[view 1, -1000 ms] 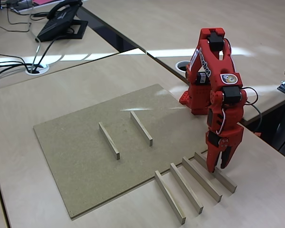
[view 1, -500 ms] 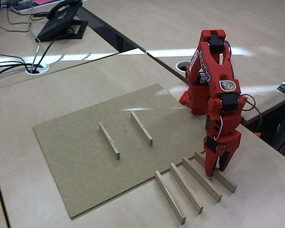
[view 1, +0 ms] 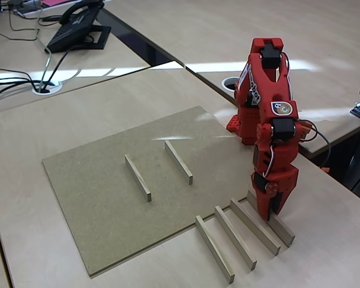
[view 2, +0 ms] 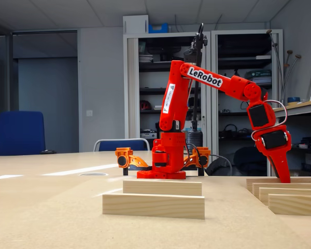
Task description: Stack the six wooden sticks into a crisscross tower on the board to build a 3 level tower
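Four sticks [view 1: 240, 231] lie off the board's [view 1: 108, 204] right edge.
Tool [view 1: 269, 216] points down, pinching the rightmost stick [view 1: 276, 223].

Wide open surface is left on the board [view 1: 102, 198] around the two parallel sticks [view 1: 137, 177] lying on it, with a clear lane between them. Off the board's near right edge, four more sticks [view 1: 225, 237] are laid side by side on the tabletop [view 1: 324, 240] with only narrow gaps between them. The gripper [view 1: 269, 217] is set down at the rightmost stick [view 1: 276, 223], apparently straddling it, while the arm's base [view 1: 246, 129] blocks the far right side.
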